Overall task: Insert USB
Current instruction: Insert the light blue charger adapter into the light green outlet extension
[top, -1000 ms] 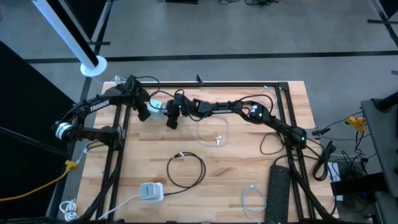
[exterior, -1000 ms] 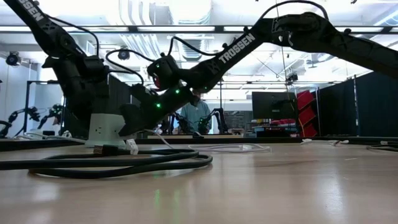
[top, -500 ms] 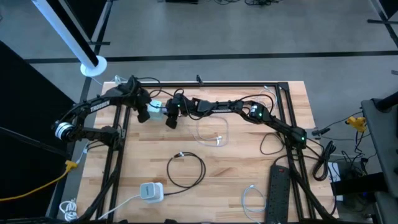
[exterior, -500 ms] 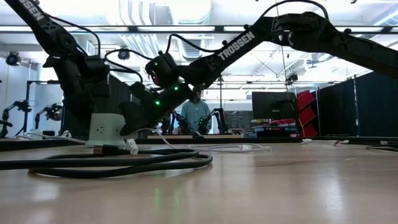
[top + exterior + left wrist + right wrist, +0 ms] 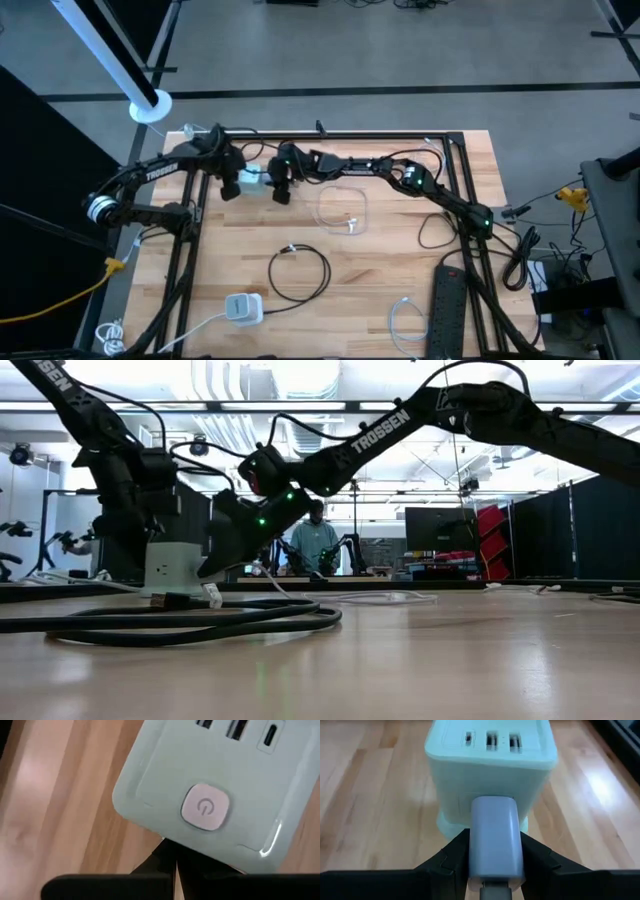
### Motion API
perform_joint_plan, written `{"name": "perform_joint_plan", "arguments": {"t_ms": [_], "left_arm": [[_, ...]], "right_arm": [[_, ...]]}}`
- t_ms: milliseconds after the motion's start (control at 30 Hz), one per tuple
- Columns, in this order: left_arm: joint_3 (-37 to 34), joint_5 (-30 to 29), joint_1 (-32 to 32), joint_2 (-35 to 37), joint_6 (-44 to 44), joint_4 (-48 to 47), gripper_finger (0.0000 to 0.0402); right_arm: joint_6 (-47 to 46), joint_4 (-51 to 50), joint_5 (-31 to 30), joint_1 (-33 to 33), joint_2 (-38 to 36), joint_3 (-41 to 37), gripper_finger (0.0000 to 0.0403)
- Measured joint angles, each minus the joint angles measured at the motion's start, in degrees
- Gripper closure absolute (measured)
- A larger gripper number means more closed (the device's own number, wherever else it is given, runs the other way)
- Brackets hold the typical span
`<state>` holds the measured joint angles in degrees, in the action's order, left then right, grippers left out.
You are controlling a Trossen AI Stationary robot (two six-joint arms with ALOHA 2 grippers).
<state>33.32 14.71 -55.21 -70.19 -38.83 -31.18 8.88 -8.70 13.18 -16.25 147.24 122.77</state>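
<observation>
A pale green-white charger cube (image 5: 252, 177) stands on its base at the table's far left. It has a round power button (image 5: 204, 808) and USB ports (image 5: 490, 740). My left gripper (image 5: 231, 184) is shut at the cube's left side. My right gripper (image 5: 281, 185) comes from the right, shut on a pale USB plug (image 5: 495, 837). The plug's front end meets the cube's side face (image 5: 492, 800). In the low view the cube (image 5: 172, 568) shows beside the right gripper (image 5: 215, 555). My left gripper lays its shut fingertips (image 5: 172, 865) against the cube's edge (image 5: 165, 837), just below the face with the power button, slanting down from the left. The cube stands on the table. My right gripper pinches the USB plug's two long sides (image 5: 470, 855) between its fingers. The fingers lie along the plug, slanting down from the table's right. The plug is clear of the table, its front end against the cube's side.
A black cable coil (image 5: 300, 272) lies mid-table, with a white adapter (image 5: 242, 308) near the front edge. A black power strip (image 5: 447, 305) and a white cable (image 5: 405, 320) lie at the front right. A clear cord loop (image 5: 345, 210) trails behind the right gripper.
My right gripper has shifted a little toward the far edge and its wrist has tipped, still holding the plug at the cube. My left gripper has rolled about its own axis beside the cube.
</observation>
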Motion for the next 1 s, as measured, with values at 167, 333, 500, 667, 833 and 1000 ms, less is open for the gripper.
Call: {"name": "perform_joint_plan", "arguments": {"t_ms": [167,333,500,667,833,1000], "left_arm": [[0.00,-0.77,2.68,0.24,-0.20,0.06,0.0401],[0.00,-1.49,3.20,0.33,-0.33,0.02,0.0401],[0.00,-2.69,3.31,0.96,-0.82,0.01,0.0401],[0.76,-5.28,3.31,2.67,-2.06,-1.89,0.0401],[1.51,-5.42,3.30,4.70,-4.15,-3.34,0.0401],[1.38,-5.26,3.14,4.88,-4.18,-3.19,0.0401]], "right_arm": [[-0.04,-2.40,1.62,-0.37,0.00,0.56,0.0288],[-0.44,-2.10,1.58,-0.37,0.42,0.56,0.0288],[0.20,-1.98,1.08,-0.35,0.42,0.56,0.0288],[5.29,-0.95,-0.16,-0.39,0.31,1.76,0.0288],[6.66,-7.31,0.43,-0.32,-0.08,6.05,0.0248],[8.92,-12.88,1.67,-0.17,-0.52,8.38,0.0142]]}}
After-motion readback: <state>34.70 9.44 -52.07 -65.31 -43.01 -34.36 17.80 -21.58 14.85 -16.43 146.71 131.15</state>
